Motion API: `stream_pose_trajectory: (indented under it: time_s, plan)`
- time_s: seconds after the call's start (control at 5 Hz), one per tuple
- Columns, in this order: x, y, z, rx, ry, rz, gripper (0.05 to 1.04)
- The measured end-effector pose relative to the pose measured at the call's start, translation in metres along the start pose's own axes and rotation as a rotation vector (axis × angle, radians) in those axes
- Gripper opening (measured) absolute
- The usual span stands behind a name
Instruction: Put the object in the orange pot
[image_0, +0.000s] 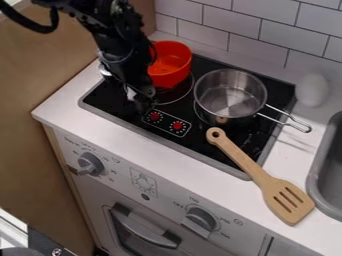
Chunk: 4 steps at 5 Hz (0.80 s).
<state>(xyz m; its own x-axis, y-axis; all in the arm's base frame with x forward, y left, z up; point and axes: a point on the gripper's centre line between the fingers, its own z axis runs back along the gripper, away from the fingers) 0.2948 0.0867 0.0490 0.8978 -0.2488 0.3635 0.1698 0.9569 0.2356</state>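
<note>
The black gripper (140, 100) hangs low over the left part of the black stovetop, in front of and slightly left of the orange pot (171, 69). A small pale patch shows by the gripper's tip; I cannot tell whether it is a thing or part of the gripper. The orange pot stands upright at the back left of the stove, its left side partly hidden behind the arm. What I see of its inside is plain orange.
A steel saucepan (230, 95) stands right of the orange pot, its handle pointing right. A wooden spatula (267, 182) lies across the stove's front edge and counter. A whitish rounded thing (312, 90) stands at the back right, near the sink (327, 167).
</note>
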Motion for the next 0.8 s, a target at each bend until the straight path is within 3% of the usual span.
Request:
stream_pose_trajectory:
  time_s: [0.6, 0.8]
  plan:
    - [0.002, -0.004, -0.02, -0.01, -0.086, 0.028, 1.002]
    - [0.004, -0.005, -0.023, -0.012, -0.097, 0.03, 0.957]
